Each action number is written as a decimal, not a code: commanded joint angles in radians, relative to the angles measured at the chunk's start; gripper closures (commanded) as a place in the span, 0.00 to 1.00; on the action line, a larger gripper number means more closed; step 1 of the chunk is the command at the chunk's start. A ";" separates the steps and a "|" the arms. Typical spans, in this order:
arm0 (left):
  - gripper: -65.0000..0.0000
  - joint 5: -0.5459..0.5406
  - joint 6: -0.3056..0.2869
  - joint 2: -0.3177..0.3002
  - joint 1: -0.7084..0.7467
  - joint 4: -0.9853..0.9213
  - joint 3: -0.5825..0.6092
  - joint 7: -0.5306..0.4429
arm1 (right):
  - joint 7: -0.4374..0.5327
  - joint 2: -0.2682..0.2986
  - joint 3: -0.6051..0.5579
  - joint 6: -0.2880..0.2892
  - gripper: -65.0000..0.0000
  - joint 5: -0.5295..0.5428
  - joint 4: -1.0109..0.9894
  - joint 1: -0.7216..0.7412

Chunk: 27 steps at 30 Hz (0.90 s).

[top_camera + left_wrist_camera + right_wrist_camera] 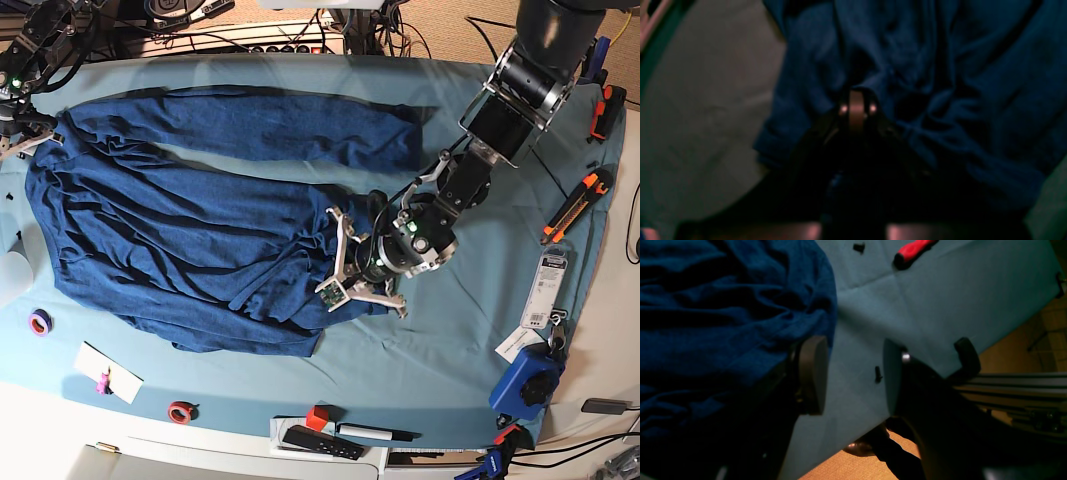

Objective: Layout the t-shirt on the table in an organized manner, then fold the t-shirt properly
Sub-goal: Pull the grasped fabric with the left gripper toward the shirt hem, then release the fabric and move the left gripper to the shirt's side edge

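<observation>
The left hand [352, 268] is lowered onto the right-hand edge of the t-shirt [190, 250], near the middle of the tabletop [460, 330]. In the left wrist view its fingers are seen pressed together into bunched navy fabric [940, 100], so a fold of the t-shirt is pinched between them, though that view is dark and blurred. The cloth around the grip is gathered into ridges running leftward from it.

The right hand [853, 373] is held at the far left corner of the tabletop, at the edge of the garment. Its two pads [811, 373] are spread apart, with bare teal cloth showing between them; the left pad is touching or just overlapping the t-shirt's edge, and nothing is gripped.

The t-shirt is spread wrinkled over the left and middle of the tabletop, a long band of it reaching along the far side.

A red-handled tool [913, 250] is seen lying on the teal cloth beyond the right hand.
</observation>
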 commanded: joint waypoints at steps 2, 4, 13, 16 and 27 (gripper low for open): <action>1.00 0.019 0.034 0.002 -0.072 0.015 -0.009 -0.026 | 0.025 0.023 0.008 -0.004 0.58 -0.006 0.018 0.003; 1.00 0.032 0.061 0.002 -0.117 0.005 -0.009 -0.026 | 0.025 0.023 0.008 -0.004 0.58 -0.006 0.018 0.003; 1.00 0.056 0.119 0.003 -0.359 -0.238 -0.009 -0.056 | 0.025 0.023 0.008 -0.004 0.58 -0.006 0.018 0.003; 1.00 0.084 0.150 0.002 -0.417 -0.342 -0.009 -0.072 | 0.026 0.023 0.008 -0.004 0.58 -0.006 0.018 0.003; 0.37 0.042 0.163 0.002 -0.416 -0.521 -0.009 -0.105 | 0.027 0.023 0.008 -0.004 0.58 -0.006 0.018 0.003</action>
